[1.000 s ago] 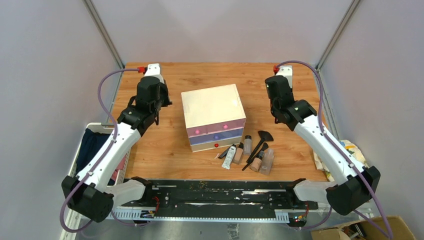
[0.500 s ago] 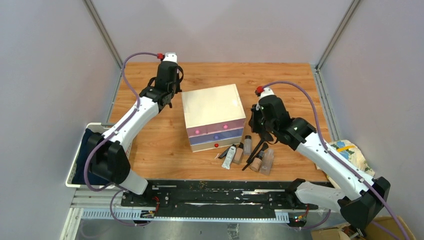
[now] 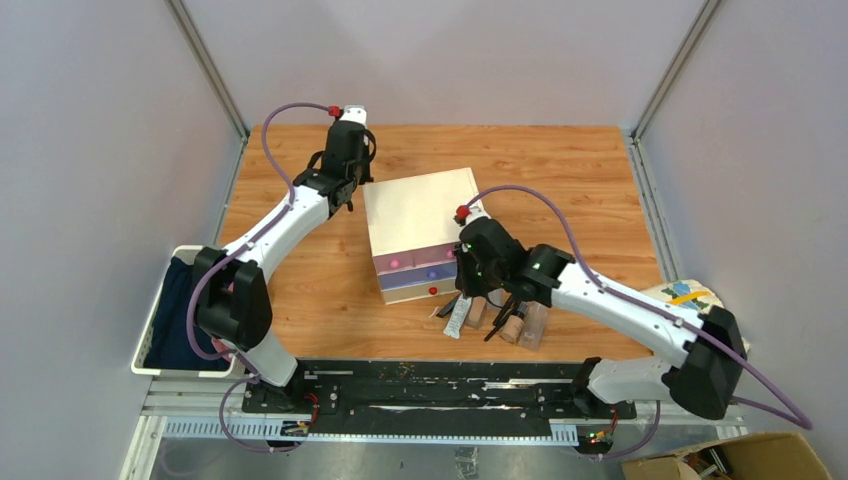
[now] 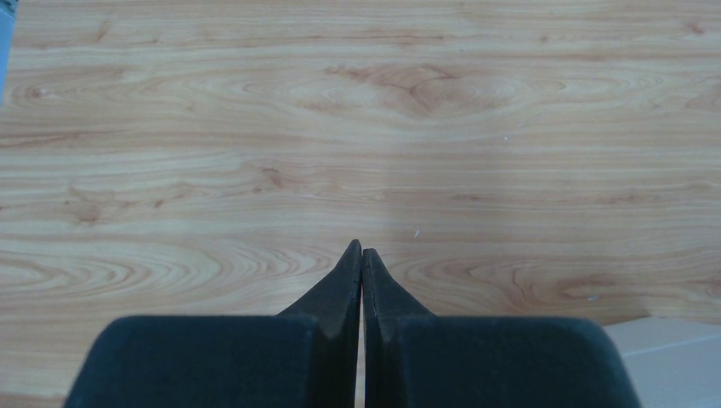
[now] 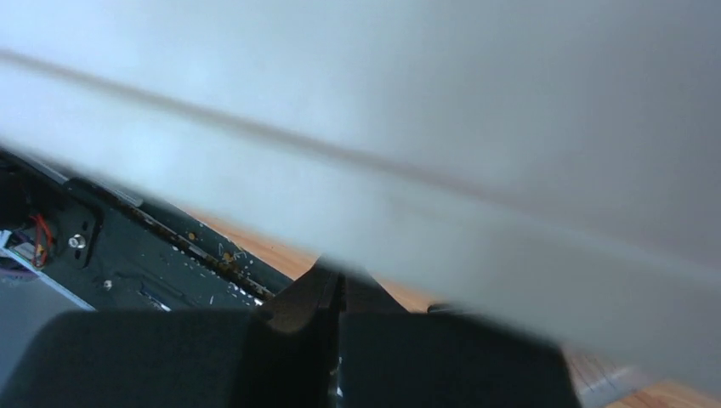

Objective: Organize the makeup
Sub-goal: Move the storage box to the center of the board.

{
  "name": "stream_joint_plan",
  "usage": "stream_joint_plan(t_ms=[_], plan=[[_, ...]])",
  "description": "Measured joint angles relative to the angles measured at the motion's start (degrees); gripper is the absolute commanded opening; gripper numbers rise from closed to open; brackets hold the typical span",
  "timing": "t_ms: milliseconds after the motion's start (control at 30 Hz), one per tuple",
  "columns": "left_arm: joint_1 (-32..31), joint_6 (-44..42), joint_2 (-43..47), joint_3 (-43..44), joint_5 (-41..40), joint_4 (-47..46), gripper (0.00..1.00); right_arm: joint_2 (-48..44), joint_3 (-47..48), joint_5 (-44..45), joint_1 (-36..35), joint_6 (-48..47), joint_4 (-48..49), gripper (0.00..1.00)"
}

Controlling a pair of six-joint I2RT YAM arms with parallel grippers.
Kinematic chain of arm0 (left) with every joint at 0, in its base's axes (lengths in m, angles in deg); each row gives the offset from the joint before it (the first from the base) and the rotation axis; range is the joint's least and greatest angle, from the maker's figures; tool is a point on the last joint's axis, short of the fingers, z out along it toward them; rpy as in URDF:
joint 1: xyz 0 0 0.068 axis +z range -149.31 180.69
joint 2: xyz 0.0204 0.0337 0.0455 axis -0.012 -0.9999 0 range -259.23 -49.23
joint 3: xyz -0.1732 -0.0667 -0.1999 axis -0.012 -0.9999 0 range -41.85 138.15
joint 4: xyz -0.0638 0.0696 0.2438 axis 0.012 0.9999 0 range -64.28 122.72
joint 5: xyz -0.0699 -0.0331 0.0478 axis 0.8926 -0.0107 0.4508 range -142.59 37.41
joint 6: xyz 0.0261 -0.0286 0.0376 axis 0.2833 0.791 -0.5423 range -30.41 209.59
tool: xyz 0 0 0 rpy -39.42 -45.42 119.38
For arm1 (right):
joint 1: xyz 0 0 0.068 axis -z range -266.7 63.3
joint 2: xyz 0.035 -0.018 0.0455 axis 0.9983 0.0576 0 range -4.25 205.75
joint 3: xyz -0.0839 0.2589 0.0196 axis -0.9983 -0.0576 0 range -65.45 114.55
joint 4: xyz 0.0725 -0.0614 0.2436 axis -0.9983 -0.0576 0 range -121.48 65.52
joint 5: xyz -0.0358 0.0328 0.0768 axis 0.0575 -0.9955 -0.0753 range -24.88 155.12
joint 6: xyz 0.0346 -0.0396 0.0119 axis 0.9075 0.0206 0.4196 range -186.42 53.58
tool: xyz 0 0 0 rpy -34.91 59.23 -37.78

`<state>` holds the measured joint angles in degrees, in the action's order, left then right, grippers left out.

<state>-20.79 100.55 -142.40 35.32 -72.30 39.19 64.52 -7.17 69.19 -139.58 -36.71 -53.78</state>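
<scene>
Top external view, read from the left edge.

1. A basket (image 3: 160,335) holding dark cloth hangs off the left edge of the worktop (image 3: 560,170). It plays no part at present.
2. The left arm reaches toward the far-left corner. The left end effector (image 4: 359,255) has its fingers pressed together and holds nothing. The left wrist view shows it over bare wood, with a corner of the box at the lower right. Judgement: it is moving in beside the box, probably to help turn it.
3. The cream box (image 3: 420,205) stands at mid-worktop. Its drawers (image 3: 432,270) face the near edge and all appear closed, so no storage is open yet.
4. The right arm crosses in from the right edge and dips in front of the drawer face. The right end effector (image 5: 340,280) shows its fingers closed together and empty. That view is heavily blurred, and what fills its upper part is the cream box, very close up.
5. The makeup (image 3: 520,325) lies loose by the near edge, right of centre and just in front of the drawers.
   - A white tube (image 3: 457,318) sits at the left end of the group.
   - A beige bottle (image 3: 512,329) and a clear bottle (image 3: 536,322) lie side by side at the right end.
   - A brush (image 3: 497,324) lies between them, partly hidden under the arm.

Assessment: sorting has not begun. The next move calls for pushing the box with closed fingers to turn it. The items are closely packed, so a neighbour may be knocked.
</scene>
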Motion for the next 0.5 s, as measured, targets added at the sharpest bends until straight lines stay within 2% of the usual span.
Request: stream_joint_plan(t_ms=[167, 500], plan=[[0.0, 0.3, 0.1, -2.6, 1.2, -1.7, 0.0, 8.3, 0.9, 1.2, -0.5, -0.2, 1.4, 0.0], [2.4, -0.3, 2.7, -6.8, -2.1, -3.5, 0.0, 22.2, 13.3, 3.3, -0.7, -4.3, 1.4, 0.0]])
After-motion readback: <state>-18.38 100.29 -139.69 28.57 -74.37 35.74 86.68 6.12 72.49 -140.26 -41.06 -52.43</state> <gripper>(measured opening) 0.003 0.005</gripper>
